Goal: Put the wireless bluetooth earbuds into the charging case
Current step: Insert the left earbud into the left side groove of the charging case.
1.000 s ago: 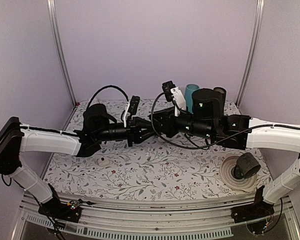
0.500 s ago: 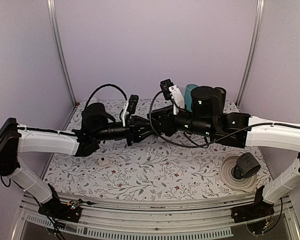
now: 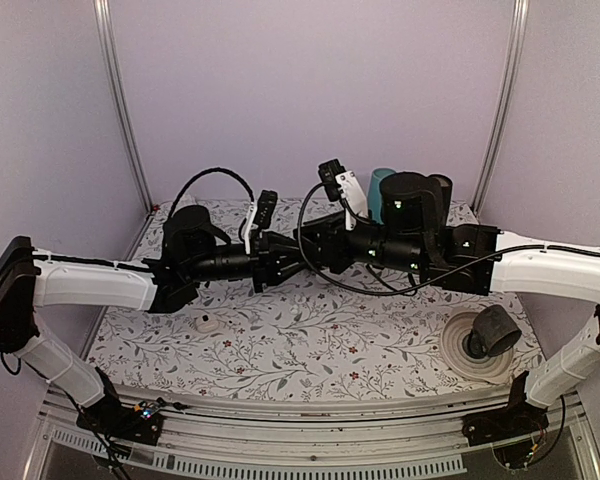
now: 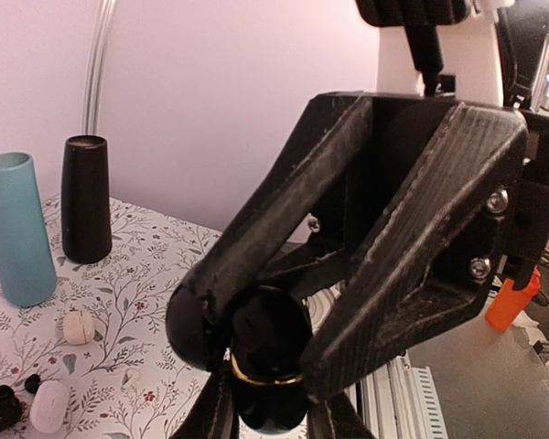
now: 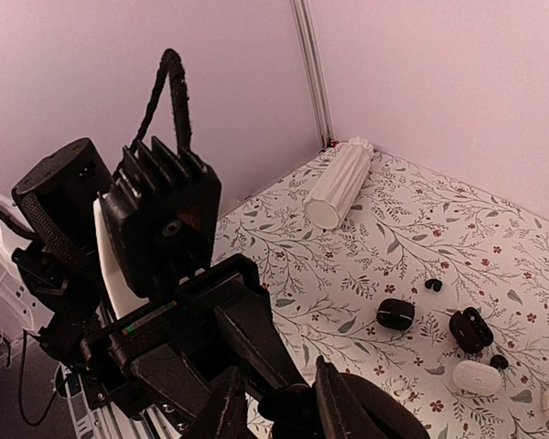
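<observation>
My two grippers meet above the middle of the table. A black charging case (image 4: pixel 267 366) with a gold ring round its middle sits between them. My left gripper (image 4: pixel 273 416) is shut on its lower half and also shows in the top view (image 3: pixel 278 263). My right gripper (image 3: pixel 302 250) closes on its upper half, with its fingers (image 4: pixel 412 274) flanking the case. In the right wrist view my right gripper (image 5: pixel 284 404) has a black lump between its fingers. Small black earbuds (image 5: pixel 433 284) (image 5: pixel 499 361) lie on the floral cloth. I see no earbud in either gripper.
A closed black case (image 5: pixel 395 314), an open black case (image 5: pixel 469 329) and a white case (image 5: pixel 476 377) lie on the cloth. A white ribbed cylinder (image 5: pixel 339 183) lies near the corner. A teal vase (image 4: pixel 18 229) and a black vase (image 4: pixel 85 199) stand at the back. A white ring with a black cup (image 3: pixel 485 340) is at the right.
Both arms have drifted slightly left and toward the back together, still joined at the case. Nothing was let go.
</observation>
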`<action>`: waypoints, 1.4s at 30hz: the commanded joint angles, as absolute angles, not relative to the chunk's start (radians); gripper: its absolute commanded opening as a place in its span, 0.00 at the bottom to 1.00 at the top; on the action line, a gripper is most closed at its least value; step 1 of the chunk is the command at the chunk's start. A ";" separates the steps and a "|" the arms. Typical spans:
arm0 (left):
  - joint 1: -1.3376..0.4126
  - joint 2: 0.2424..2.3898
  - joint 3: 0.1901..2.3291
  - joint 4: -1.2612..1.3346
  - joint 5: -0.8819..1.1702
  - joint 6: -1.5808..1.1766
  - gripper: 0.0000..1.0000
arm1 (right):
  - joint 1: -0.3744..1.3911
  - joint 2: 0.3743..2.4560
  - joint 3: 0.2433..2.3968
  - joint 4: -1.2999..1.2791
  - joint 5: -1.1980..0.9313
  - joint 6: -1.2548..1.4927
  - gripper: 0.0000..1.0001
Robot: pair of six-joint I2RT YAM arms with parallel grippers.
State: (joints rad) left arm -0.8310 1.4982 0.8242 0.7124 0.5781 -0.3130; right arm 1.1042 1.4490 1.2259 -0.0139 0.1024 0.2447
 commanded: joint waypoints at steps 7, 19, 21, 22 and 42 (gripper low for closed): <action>-0.826 1.471 0.859 0.726 0.551 -0.290 0.00 | 1.121 1.481 1.262 -0.064 0.052 0.232 0.29; -0.825 1.463 0.858 0.713 0.539 -0.276 0.00 | 1.121 1.483 1.271 -0.087 0.081 0.235 0.29; -0.825 1.461 0.856 0.710 0.537 -0.272 0.00 | 1.121 1.485 1.275 -0.100 0.091 0.236 0.29; -0.825 1.459 0.856 0.709 0.536 -0.270 0.00 | 1.121 1.485 1.278 -0.105 0.093 0.237 0.29; -0.825 1.453 0.861 0.678 0.516 -0.244 0.00 | 1.120 1.481 1.294 -0.133 0.112 0.236 0.36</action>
State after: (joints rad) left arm -0.8303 1.4849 0.8284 0.6567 0.5316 -0.2600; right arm 1.1072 1.4738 1.2701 -0.0963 0.1169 0.2417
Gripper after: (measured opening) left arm 0.224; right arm 0.357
